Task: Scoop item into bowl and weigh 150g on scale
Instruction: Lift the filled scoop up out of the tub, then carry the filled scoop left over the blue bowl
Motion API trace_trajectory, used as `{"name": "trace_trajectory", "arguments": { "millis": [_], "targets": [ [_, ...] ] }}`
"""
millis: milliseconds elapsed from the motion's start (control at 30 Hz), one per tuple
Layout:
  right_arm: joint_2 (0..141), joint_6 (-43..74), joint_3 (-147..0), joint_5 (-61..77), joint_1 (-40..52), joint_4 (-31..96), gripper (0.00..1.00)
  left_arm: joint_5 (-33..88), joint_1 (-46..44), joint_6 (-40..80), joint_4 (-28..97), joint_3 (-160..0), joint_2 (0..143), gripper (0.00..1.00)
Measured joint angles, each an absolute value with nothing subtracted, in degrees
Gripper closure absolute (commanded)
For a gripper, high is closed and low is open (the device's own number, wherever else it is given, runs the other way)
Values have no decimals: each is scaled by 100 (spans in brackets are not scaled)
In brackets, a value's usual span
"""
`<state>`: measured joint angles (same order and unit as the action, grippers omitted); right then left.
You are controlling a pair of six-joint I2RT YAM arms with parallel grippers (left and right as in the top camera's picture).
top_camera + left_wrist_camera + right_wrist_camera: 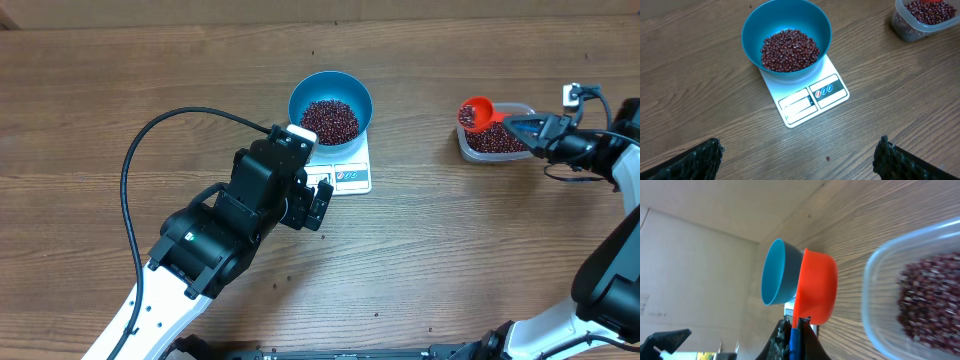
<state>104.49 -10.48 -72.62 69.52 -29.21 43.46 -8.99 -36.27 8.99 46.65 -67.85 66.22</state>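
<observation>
Loose beans (790, 50) probably spill easily; the right gripper (512, 123) clamps the scoop (486, 104) by its handle. The left gripper (800, 156) gapes empty.

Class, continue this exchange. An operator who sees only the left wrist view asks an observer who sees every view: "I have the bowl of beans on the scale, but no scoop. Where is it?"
Observer: The red scoop hangs over the end of the clear tub that is nearest the blue bowl.
Operator: Is anything in it?
Observer: Yes. The overhead view shows beans in its cup.
Operator: What holds it?
Observer: The right gripper. In the right wrist view its jaws are shut on the scoop's blue handle.
</observation>
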Motion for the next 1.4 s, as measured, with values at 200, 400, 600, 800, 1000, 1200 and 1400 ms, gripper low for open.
{"name": "trace_trajectory", "arguments": {
  "millis": [200, 400, 600, 800, 1000, 1200, 1400],
  "targets": [
    [10449, -1007, -7262, 7096, -2469, 4104, 96, -899, -3627, 899, 4665, -6785, 6622, 0],
    [10449, -615, -7262, 7157, -2097, 3627, 96, -899, -3627, 899, 4665, -6783, 6622, 0],
    [10453, -165, -7262, 7168, -1708, 3162, 96, -902, -3627, 899, 4665, -6785, 6622, 0],
    [10453, 438, -7262, 7155, -1334, 2596, 96, -902, -3627, 899, 4668, -6785, 6622, 0],
    [10453, 895, -7262, 7015, -899, 1990, 96, -902, -3627, 899, 4668, -6785, 6622, 0],
    [10453, 1243, -7262, 6504, -191, 1253, 96, -902, -3627, 899, 4665, -6783, 6622, 0],
    [10455, 1347, -7262, 5881, 283, 709, 96, -902, -3627, 899, 4668, -6785, 6622, 0]
  ]
}}
